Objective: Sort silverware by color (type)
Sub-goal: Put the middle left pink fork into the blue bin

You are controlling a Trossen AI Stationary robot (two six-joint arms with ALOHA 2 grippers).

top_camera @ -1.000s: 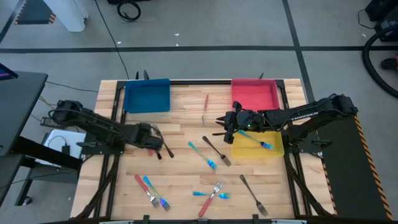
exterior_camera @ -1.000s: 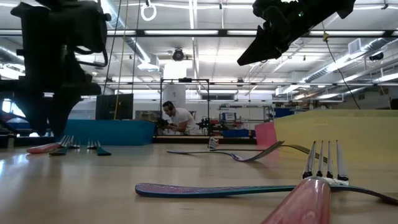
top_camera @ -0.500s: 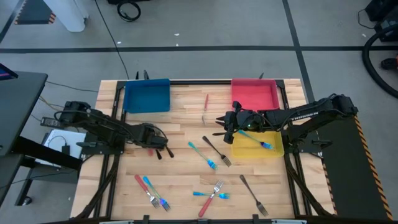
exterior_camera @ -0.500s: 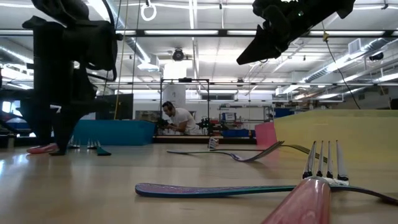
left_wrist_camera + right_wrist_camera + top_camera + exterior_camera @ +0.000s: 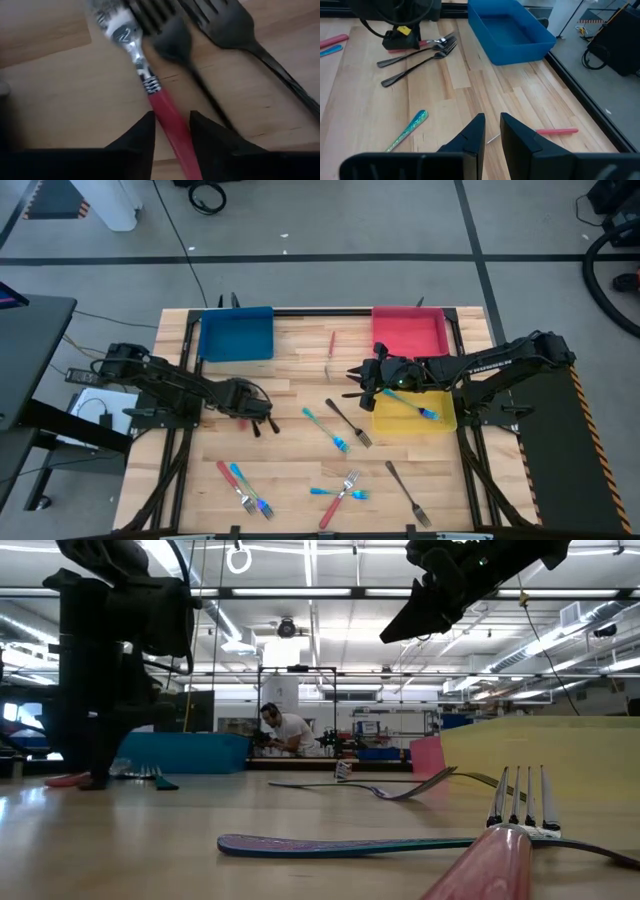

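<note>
Lowering since a second ago, left gripper (image 5: 171, 131) is closing narrowly around the red-handled fork (image 5: 167, 117) beside two dark forks (image 5: 415, 59). Right gripper (image 5: 491, 131), slightly parted and empty, is hovering near the yellow tray (image 5: 440, 420); "TROSSEN" is showing on its arm.

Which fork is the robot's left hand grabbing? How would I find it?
Find the blue tray at the table's far left corner. Just in front of it, the left gripper straddles a red-handled fork. The two forks beside it are all dark metal; only this one has a red handle.
</note>
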